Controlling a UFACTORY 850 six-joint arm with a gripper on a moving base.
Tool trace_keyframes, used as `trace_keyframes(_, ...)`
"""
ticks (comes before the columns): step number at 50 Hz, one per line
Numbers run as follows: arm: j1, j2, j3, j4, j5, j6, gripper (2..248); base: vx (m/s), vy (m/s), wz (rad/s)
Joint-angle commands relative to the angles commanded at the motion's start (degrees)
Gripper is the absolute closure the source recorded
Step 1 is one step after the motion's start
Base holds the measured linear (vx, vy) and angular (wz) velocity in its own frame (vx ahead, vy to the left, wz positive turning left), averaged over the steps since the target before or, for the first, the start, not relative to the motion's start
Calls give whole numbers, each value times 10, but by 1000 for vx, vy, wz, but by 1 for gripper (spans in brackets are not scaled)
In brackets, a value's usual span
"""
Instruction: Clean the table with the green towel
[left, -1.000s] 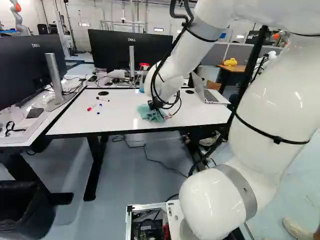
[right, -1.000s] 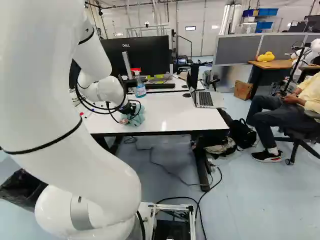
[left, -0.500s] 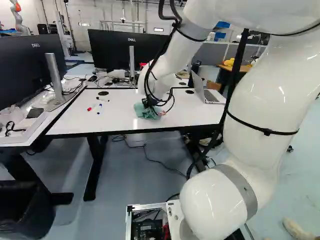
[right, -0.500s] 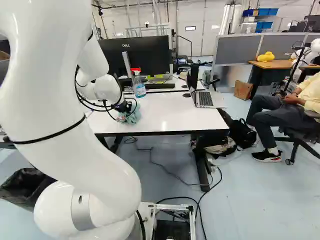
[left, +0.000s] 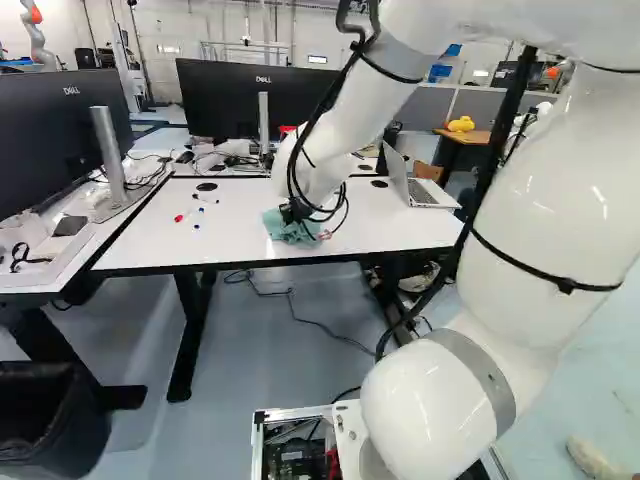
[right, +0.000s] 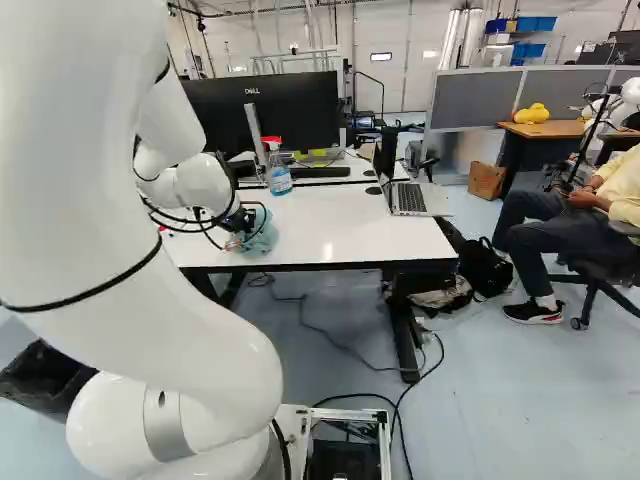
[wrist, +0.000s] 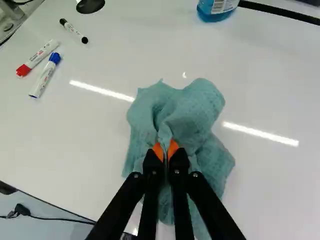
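Left base view: reaches over the table (left: 150, 240) to hold the green towel (left: 283, 228) near its front edge, likely for wiping. Right base view: shows the spray bottle (right: 280, 180) upright beyond the towel. Wrist view: clenches a raised fold in the gripper (wrist: 165, 150), with the rest spread as a wiping face; shows 3 markers (wrist: 46, 76), the red and blue close together, the black apart.

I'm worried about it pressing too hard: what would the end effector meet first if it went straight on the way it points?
Likely the lower folds of the bunched green cloth towel that the end effector grips, then the flat white tabletop beneath. How much cloth lies between is unclear.
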Motion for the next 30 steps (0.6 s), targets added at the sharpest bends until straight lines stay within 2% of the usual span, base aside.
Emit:
trace_keyframes(14, -9, 41, 42, 0, 0, 0, 220, 0, 0, 0)
trace_keyframes(30, -40, 68, 67, 0, 0, 0, 220, 0, 0, 0)
